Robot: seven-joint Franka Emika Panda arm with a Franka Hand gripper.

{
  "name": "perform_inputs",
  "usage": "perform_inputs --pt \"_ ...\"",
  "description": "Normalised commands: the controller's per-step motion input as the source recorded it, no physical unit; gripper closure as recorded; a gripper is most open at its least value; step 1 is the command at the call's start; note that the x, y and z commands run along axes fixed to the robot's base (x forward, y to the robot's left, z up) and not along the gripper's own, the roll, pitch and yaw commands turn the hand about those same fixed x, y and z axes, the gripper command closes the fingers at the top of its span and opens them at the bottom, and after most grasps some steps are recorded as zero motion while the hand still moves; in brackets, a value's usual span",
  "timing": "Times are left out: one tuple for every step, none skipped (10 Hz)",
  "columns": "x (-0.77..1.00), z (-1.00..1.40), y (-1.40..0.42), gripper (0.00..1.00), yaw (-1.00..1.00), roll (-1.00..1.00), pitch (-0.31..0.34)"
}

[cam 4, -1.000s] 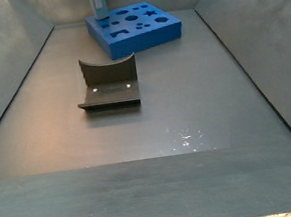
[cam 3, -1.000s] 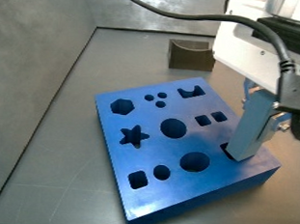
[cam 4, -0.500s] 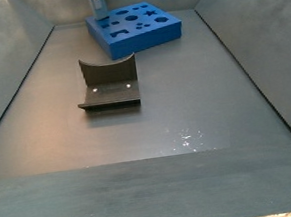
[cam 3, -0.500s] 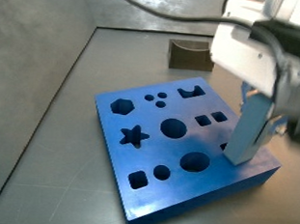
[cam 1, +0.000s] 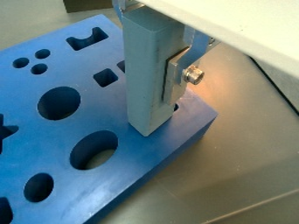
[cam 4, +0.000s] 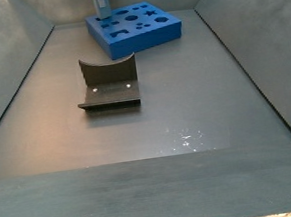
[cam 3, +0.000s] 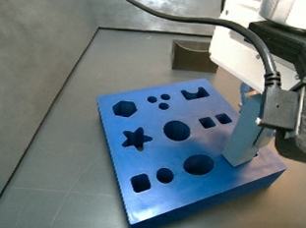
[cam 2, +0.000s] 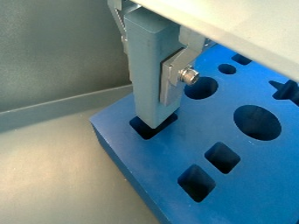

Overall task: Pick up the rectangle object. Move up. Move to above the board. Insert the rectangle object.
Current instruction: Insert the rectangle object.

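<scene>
The rectangle object (cam 1: 146, 61) is a long light-blue bar held upright, and my gripper (cam 1: 158, 80) is shut on its middle. One silver finger (cam 1: 177, 77) presses its side. In a wrist view the bar (cam 2: 149, 61) has its lower end just above a rectangular hole (cam 2: 147, 133) near a corner of the bright-blue board (cam 2: 152, 179). In a side view the bar (cam 3: 246, 132) leans slightly over the board's (cam 3: 202, 200) near right corner, under the gripper (cam 3: 259, 106). Far off in a side view, the gripper (cam 4: 99, 0) hangs at the board's (cam 4: 126, 42) left end.
The dark fixture (cam 3: 192, 56) stands on the floor behind the board, and shows mid-floor in a side view (cam 4: 107, 83). Grey sloping walls (cam 3: 43, 39) enclose the floor. The board (cam 1: 140, 166) carries star, hexagon, round and square holes.
The gripper and arm have shifted slightly over the board's corner, with the bar still held. The bar's lower end sits about as high as before at the hole.
</scene>
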Motion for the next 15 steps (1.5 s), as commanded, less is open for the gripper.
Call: perform_inputs --pt "0.09 0.07 -0.15 1.0 -0.02 0.25 0.0" --pt "0.26 0.15 0.06 1.0 -0.48 0.0 0.546" --pt "0.28 0.13 0.24 1.0 -0.46 -0.27 0.589" --pt "0.1 0.04 0.07 1.0 -0.13 -0.14 0.231" --pt "0.1 0.0 0.2 1.0 -0.12 -0.3 0.166" --pt "0.0 0.0 0.0 1.0 0.0 0.01 -0.011" --pt "-0.17 -0.09 -0.18 1.0 0.0 0.39 -0.317" --pt "-0.23 -0.22 -0.27 1.0 0.0 0.49 -0.503" --pt "-0.11 -0.01 -0.09 1.0 0.0 0.16 -0.354" --pt "0.0 0.0 0.0 1.0 0.0 0.01 0.0" --pt "0.0 0.0 -0.05 1.0 0.0 0.15 -0.106" --pt "0.0 0.0 -0.01 1.0 0.0 0.08 0.0" --pt "0.08 0.0 0.05 1.0 0.0 -0.25 0.271" --pt "0.06 0.0 0.0 1.0 0.0 -0.07 0.177" --pt "0.01 -0.01 0.0 1.0 0.0 0.0 0.0"
